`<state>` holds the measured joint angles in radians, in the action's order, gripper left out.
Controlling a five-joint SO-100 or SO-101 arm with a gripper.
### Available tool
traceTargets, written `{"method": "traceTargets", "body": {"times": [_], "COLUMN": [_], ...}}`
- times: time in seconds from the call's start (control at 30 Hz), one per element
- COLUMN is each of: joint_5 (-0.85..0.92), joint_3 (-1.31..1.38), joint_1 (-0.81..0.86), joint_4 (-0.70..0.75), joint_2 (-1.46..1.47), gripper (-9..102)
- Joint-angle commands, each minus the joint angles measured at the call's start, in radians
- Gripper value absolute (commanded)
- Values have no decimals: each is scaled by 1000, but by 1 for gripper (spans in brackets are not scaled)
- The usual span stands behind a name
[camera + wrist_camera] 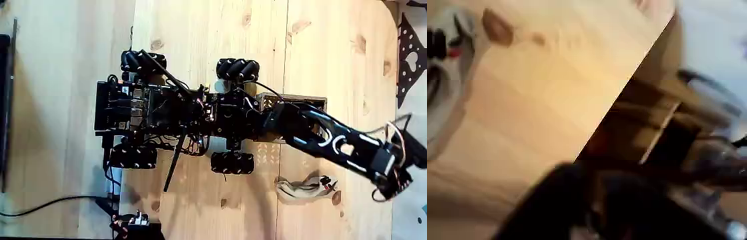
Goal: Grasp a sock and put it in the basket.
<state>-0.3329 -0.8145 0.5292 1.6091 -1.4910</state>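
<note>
In the fixed view the sock lies flat on the wooden floor, whitish with a dark and reddish end to its right. The basket sits just above it, beside the wheeled base, with my black arm crossing over it and hiding most of it. My gripper hangs at the arm's far right end, to the right of and slightly above the sock, apart from it. Its jaws are too small and cluttered with wires to read. The wrist view is blurred: the sock shows at the left edge, and a dark gripper part lies along the bottom.
The mobile base with four roller wheels fills the middle of the fixed view. A black patterned object lies at the right edge, a dark strip at the left edge. A cable and a small device lie at the bottom left.
</note>
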Motion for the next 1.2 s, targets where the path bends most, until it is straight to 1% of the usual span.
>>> {"method": "traceTargets", "body": {"times": [0.0,0.2,0.37,0.43,0.5,0.6,0.7,0.73,0.87,0.97,1.0,1.03,1.17], "joint_5": [11,12,121,147,163,176,190,196,233,298,311,319,324], "joint_3": [37,25,26,25,25,23,23,21,-44,-158,-196,-235,-351], "joint_1": [38,129,189,204,221,241,250,252,253,253,253,252,239], "joint_4": [-12,12,-18,-6,0,29,44,52,71,72,71,69,66], "joint_2": [-3,9,153,192,227,264,290,298,305,284,273,262,210], "gripper": [1,1,2,2,12,31,46,51,61,79,83,86,86]}}
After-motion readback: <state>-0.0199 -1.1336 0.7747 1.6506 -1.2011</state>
